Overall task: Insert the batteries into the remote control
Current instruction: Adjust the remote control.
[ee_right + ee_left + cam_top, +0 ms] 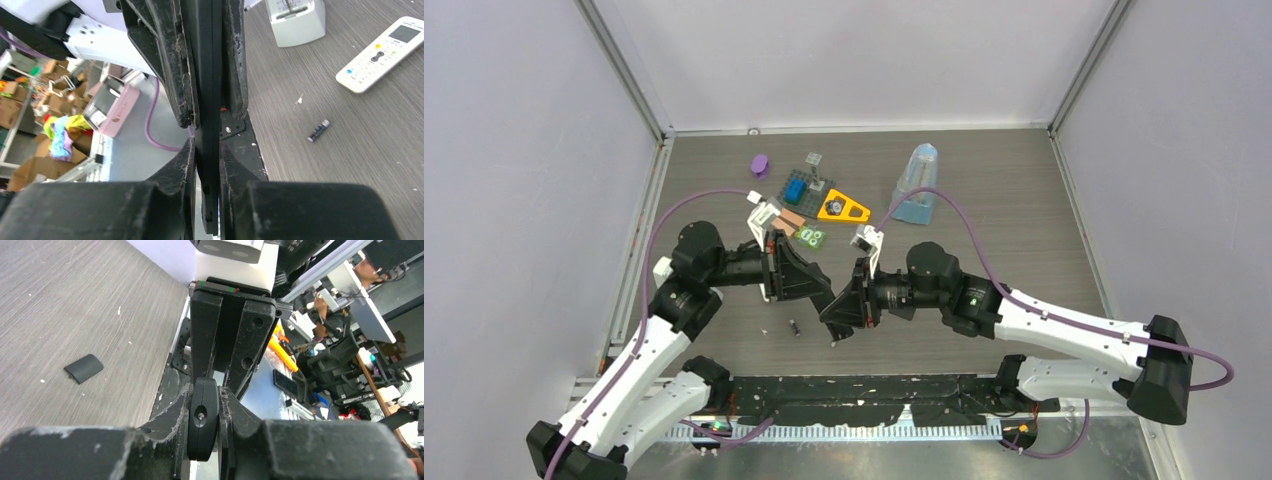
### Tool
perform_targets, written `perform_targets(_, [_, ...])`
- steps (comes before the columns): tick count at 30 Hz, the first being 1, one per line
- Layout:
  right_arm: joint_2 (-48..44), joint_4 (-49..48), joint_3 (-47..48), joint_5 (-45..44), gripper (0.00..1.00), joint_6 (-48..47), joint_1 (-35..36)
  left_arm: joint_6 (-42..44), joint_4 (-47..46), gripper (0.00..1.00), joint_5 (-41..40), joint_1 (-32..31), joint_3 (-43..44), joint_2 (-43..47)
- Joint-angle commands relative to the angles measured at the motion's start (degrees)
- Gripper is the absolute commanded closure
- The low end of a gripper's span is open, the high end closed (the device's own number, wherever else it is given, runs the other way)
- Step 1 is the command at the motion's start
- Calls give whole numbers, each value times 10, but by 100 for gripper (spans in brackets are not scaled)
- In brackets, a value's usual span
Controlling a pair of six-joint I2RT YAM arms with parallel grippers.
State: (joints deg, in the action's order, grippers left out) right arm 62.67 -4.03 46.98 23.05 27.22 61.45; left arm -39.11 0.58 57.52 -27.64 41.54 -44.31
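Note:
The white remote control [382, 55], with a dark grey screen and coloured buttons, lies face up on the table in the right wrist view, away from both grippers. One battery [318, 130] lies loose on the wood near it, and shows in the top view as a battery [794, 327] below the two grippers. My left gripper [205, 405] is shut on the rounded end of a flat black piece [202, 422]. My right gripper [207, 150] is shut on the thin edge of the same black piece [209, 125] from the opposite side. The two grippers, left [822, 292] and right [842, 318], meet above the table's middle.
A small curved black cover [84, 368] lies on the table near the right gripper. At the back stand a purple cap [760, 164], a grey board with blue parts [802, 188], an orange triangle [842, 208] and a clear blue metronome [917, 185].

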Motion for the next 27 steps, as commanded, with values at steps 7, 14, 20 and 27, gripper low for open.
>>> perform_targets(7, [-19,-165,-40,-59,95,104,-6,-176,-244,46,-38,-3,-61,33])
perform_targets(14, [16,-211,-32,-11,95,137,-9,-182,-249,50,-31,-2,-71,31])
perform_targets(20, [30,-220,-31,12,95,146,-9,-182,-245,84,-34,-2,-74,22])
perform_targets(27, [0,-167,-36,-28,49,134,-11,-83,-101,100,-101,-1,-39,34])
